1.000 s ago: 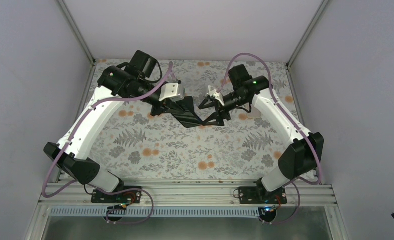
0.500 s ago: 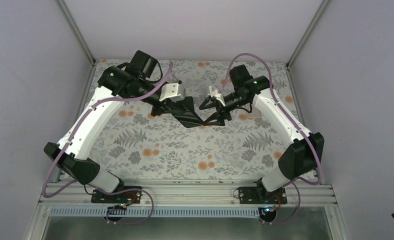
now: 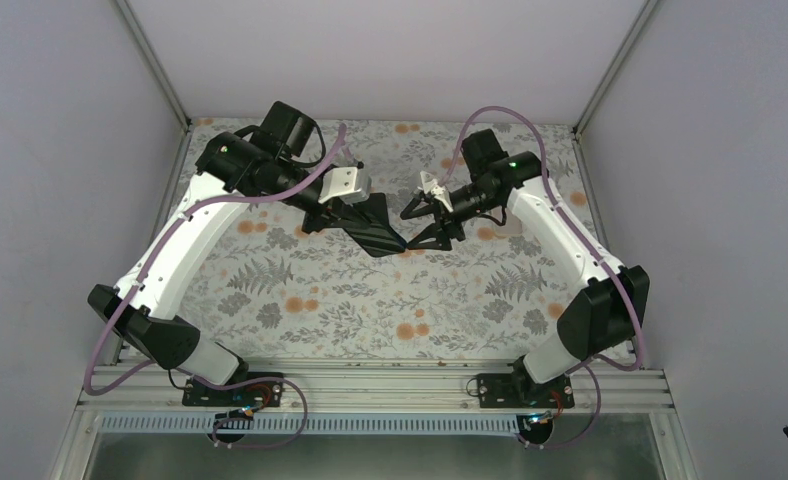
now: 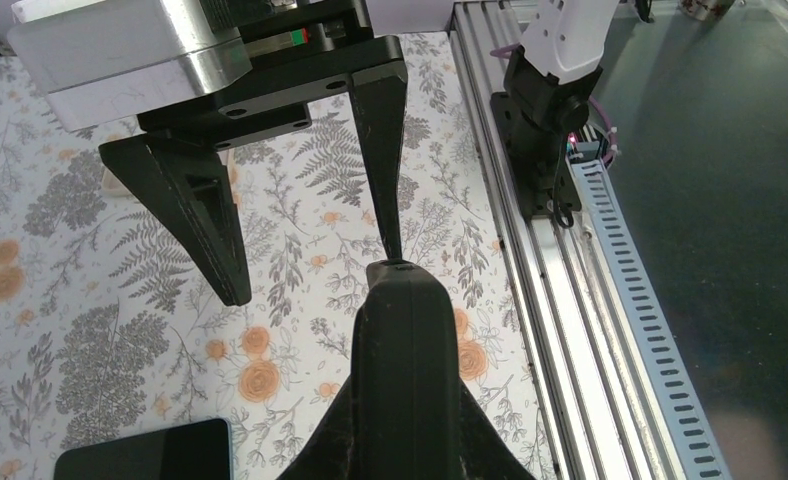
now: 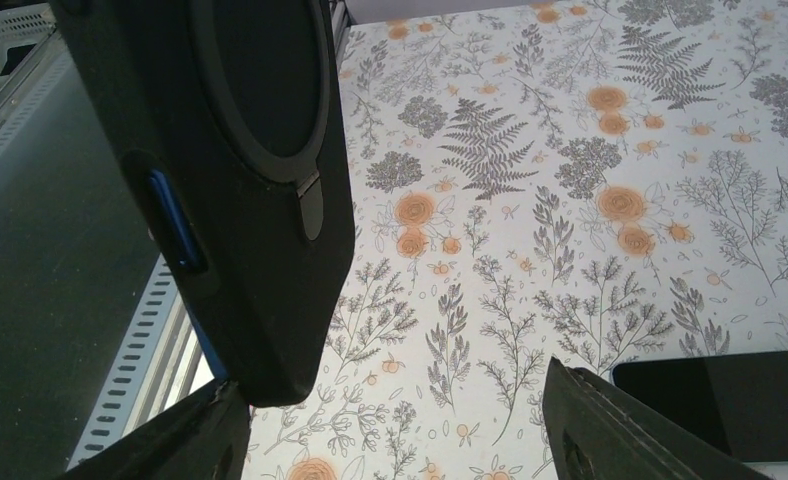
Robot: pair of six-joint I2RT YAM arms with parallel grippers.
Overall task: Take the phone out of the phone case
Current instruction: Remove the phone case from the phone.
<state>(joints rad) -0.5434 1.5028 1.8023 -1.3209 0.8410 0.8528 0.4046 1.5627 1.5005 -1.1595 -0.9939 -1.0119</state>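
Note:
My left gripper (image 3: 358, 214) is shut on a black phone case (image 3: 380, 228) and holds it tilted above the table's middle. In the left wrist view the case (image 4: 407, 350) is edge-on between my fingers. The right wrist view shows the back of the case (image 5: 240, 170) with its ring. A blue side button and a blue edge, the phone (image 5: 175, 232), show at its rim. My right gripper (image 3: 407, 230) is open at the case's free end. One of its fingertips (image 4: 394, 250) touches the case's top edge. The other finger (image 4: 205, 225) stands well apart.
A flat black glossy slab (image 4: 145, 455) lies on the flowered cloth below the grippers. It also shows in the right wrist view (image 5: 720, 390). The aluminium rail (image 4: 550, 300) with the arm bases runs along the near edge. Grey walls close in the sides.
My right gripper has shifted slightly right, its fingertip still at the case's free end. The left gripper and the case have barely moved.

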